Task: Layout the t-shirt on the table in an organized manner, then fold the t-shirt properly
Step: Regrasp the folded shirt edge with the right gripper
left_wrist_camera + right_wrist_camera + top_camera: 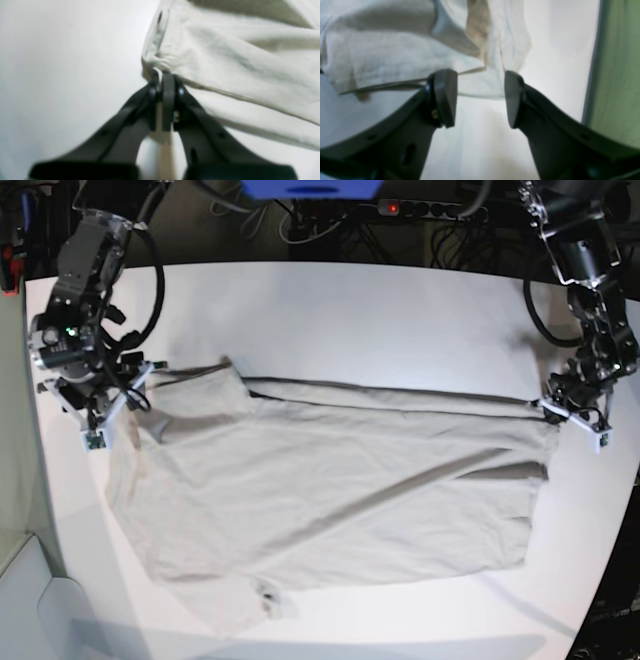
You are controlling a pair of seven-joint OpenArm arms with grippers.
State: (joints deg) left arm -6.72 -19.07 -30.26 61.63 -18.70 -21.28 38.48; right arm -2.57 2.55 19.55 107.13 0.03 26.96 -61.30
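Note:
The light beige t-shirt [330, 490] lies spread across the white table [380, 320], creased, with a sleeve bunched at the left. At the shirt's right end my left gripper [558, 408] is shut on a corner of it. The left wrist view shows that gripper [163, 82] with its jaws pressed together on a fold of the t-shirt [225, 50]. My right gripper [125, 395] hovers at the shirt's upper left corner. In the right wrist view it [480, 97] stands open, and rumpled cloth of the t-shirt [382, 50] lies just beyond its fingertips [445, 97].
Cables and a power strip [430, 208] run behind the table's far edge. The table's left edge [40, 510] is close to my right arm, and a green surface [615, 75] shows past that edge. Bare tabletop [62, 75] lies beside the left gripper.

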